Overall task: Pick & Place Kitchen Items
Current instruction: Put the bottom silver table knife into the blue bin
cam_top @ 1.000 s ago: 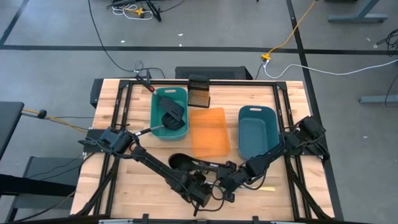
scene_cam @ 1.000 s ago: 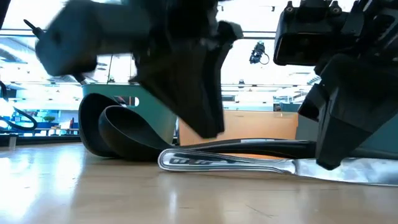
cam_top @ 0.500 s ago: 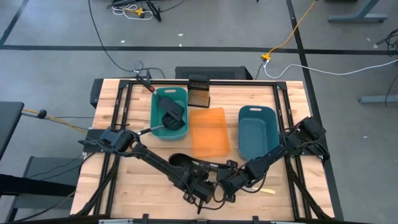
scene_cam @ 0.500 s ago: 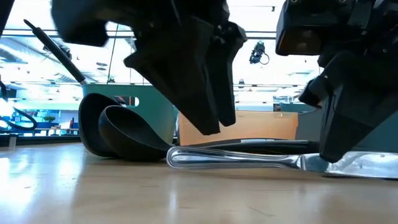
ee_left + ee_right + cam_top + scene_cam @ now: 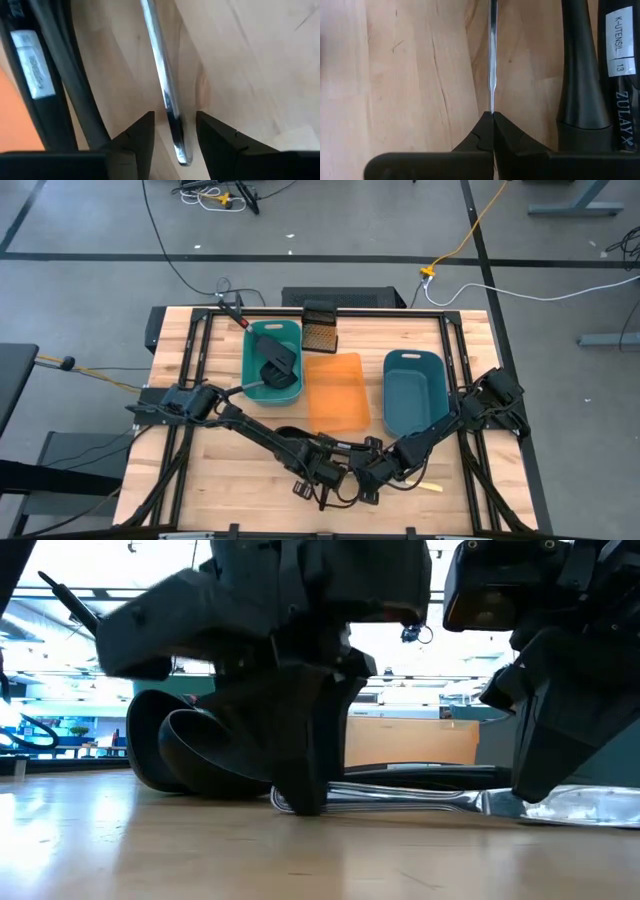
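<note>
The left gripper (image 5: 172,135) is low over the wooden table (image 5: 200,480), at its near edge. Its two fingers (image 5: 135,137) stand apart, one on each side of the rounded end of a silvery cutlery piece (image 5: 165,95) that stands on its thin edge on the wood. A narrow gap shows on both sides of the metal, so the fingers do not press it; whether the tips touch the table I cannot tell.

The right gripper (image 5: 493,120) is just beside the left one, at the other end of the same cutlery piece. Its fingers are pressed together, and the thin metal edge runs straight up to their tips. It seems pinched there, but the contact point is hidden. Next to this gripper lies the handle of a black ladle (image 5: 580,75), and beyond it a second dark handle with a white label (image 5: 620,45).

In the low view, the left gripper (image 5: 300,795) hides part of the cutlery piece (image 5: 410,800), and the ladle bowl (image 5: 190,755) is partly covered behind it. In the high view, both grippers are small and dark, so the cutlery is hard to make out there.

Compared with half a second ago, the left gripper has come down to the table and now straddles the handle end, where before it hung above it. The right gripper has not moved.
</note>
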You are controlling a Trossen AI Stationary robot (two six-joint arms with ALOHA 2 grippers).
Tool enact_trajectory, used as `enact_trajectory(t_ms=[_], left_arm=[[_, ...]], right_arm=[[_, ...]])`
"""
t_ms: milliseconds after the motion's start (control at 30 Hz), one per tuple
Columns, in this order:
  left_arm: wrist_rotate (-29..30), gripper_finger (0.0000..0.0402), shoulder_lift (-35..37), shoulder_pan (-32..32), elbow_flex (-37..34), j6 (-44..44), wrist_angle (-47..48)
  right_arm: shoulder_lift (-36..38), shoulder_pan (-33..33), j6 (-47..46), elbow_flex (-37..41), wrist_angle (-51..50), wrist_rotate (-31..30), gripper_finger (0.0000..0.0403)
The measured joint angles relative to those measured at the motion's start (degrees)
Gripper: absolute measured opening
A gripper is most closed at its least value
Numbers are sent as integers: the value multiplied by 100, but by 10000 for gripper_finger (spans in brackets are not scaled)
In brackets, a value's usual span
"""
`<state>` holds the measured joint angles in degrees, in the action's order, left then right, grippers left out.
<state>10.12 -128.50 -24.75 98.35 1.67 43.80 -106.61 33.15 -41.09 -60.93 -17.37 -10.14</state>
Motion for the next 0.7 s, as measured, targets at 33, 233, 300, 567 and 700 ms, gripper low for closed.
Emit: enact_trajectory(t_ms=[33,233,300,567,700], left_arm=[[-2,140,-1,16,-21,0,-27],[-48,78,-1,54,-36,46,-45],[-7,43,-1,57,-36,25,-35],[489,24,1,45,-36,42,141],[804,24,1,-3,20,-83,382]], right_arm=[[0,0,1,0,3,-19,1],[0,0,-1,-2,7,-53,1],[0,0,-34,-2,19,-47,1],[13,0,74,-11,57,-218,8],[23,1,171,-10,105,-367,41]])
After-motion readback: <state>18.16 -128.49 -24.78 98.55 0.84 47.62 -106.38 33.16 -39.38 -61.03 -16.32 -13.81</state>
